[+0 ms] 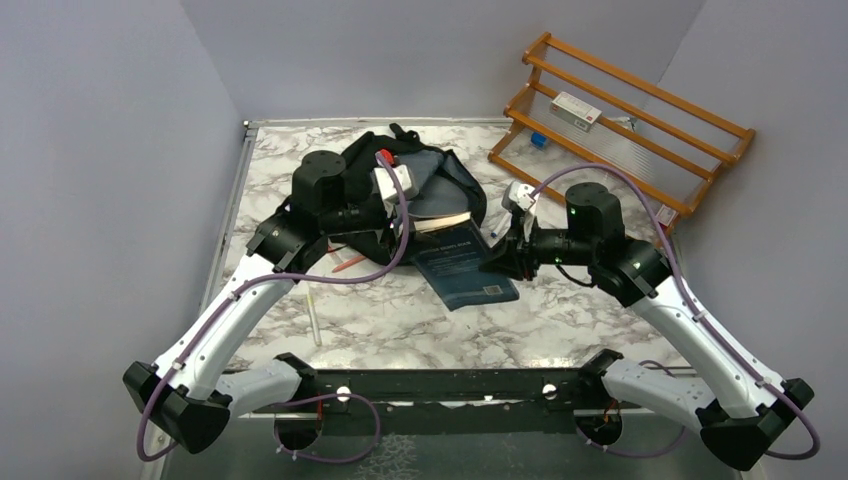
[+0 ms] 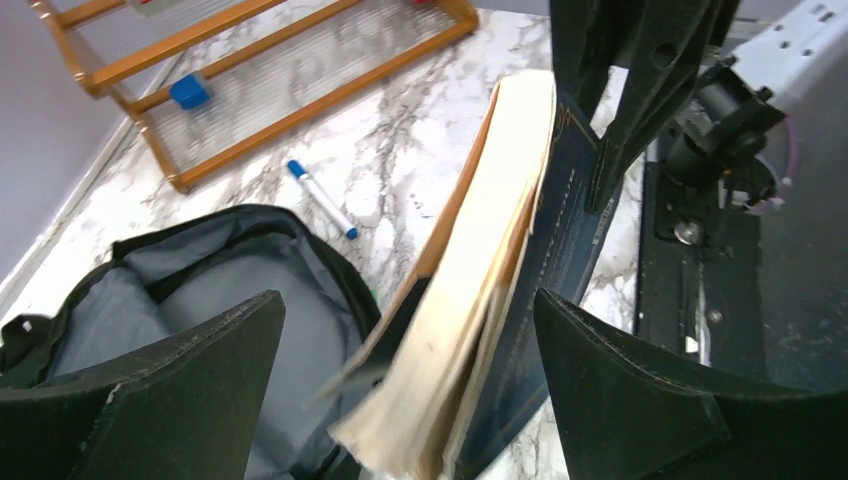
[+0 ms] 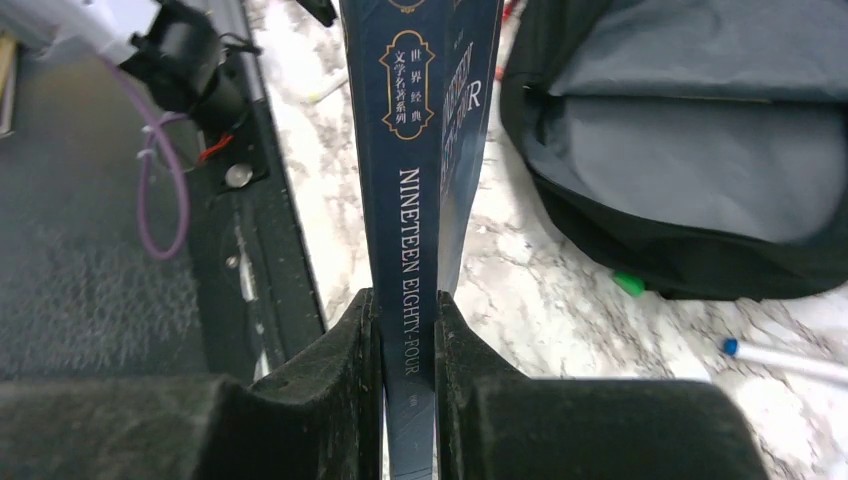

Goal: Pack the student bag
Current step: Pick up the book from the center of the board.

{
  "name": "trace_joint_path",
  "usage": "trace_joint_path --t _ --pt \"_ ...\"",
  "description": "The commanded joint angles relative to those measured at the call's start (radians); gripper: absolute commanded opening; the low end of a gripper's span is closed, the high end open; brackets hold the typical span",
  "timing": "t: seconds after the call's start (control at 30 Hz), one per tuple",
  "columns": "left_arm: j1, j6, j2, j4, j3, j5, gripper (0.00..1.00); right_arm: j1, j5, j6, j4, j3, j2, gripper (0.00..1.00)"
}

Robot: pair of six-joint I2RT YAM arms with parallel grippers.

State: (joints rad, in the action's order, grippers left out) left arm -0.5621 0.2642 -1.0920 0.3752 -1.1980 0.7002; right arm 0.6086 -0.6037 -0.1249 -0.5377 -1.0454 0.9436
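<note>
The student bag (image 1: 455,178) lies open at the back centre of the table, its grey lining (image 2: 200,290) showing. A dark blue book (image 1: 465,268) titled Nineteen Eighty-Four is held in the air near the bag's mouth, tilted. My right gripper (image 3: 408,310) is shut on the book's spine (image 3: 415,210) from the right (image 1: 503,250). My left gripper (image 2: 408,300) is wide open over the bag's mouth. The book's cream page edge (image 2: 490,250) lies in the gap, touching neither finger (image 2: 180,380).
An orange wooden rack (image 1: 620,120) at the back right holds a white box (image 1: 575,110) and a small blue block (image 1: 538,140). A blue-capped marker (image 2: 320,198) lies between bag and rack. A white pen (image 1: 313,318) and an orange pen (image 1: 348,263) lie left of the book.
</note>
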Motion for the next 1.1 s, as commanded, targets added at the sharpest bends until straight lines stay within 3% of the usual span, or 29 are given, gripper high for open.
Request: trace_joint_path --t 0.0,0.13,0.4,0.57,0.93,1.0,1.07 --pt "0.002 0.035 -0.016 0.045 -0.05 0.153 0.96 0.0 -0.207 -0.103 -0.028 -0.088 0.025 0.01" --pt "0.002 0.037 -0.058 0.076 -0.065 0.218 0.98 0.0 -0.249 -0.151 -0.047 -0.107 0.044 0.01" --pt "-0.001 0.016 -0.127 0.118 -0.077 0.308 0.89 0.0 -0.279 -0.22 -0.09 -0.156 0.063 0.01" --pt "-0.009 -0.004 -0.164 0.125 -0.091 0.321 0.69 0.0 -0.294 -0.265 -0.155 -0.194 0.114 0.01" --pt "-0.012 0.019 -0.162 0.145 -0.078 0.35 0.12 0.0 -0.261 -0.25 -0.135 -0.191 0.142 0.01" --pt "-0.013 0.023 -0.164 0.145 -0.081 0.351 0.0 0.0 -0.247 -0.237 -0.122 -0.181 0.136 0.05" --pt "-0.013 0.025 -0.161 0.145 -0.081 0.336 0.0 0.0 -0.226 -0.22 -0.099 -0.161 0.121 0.14"
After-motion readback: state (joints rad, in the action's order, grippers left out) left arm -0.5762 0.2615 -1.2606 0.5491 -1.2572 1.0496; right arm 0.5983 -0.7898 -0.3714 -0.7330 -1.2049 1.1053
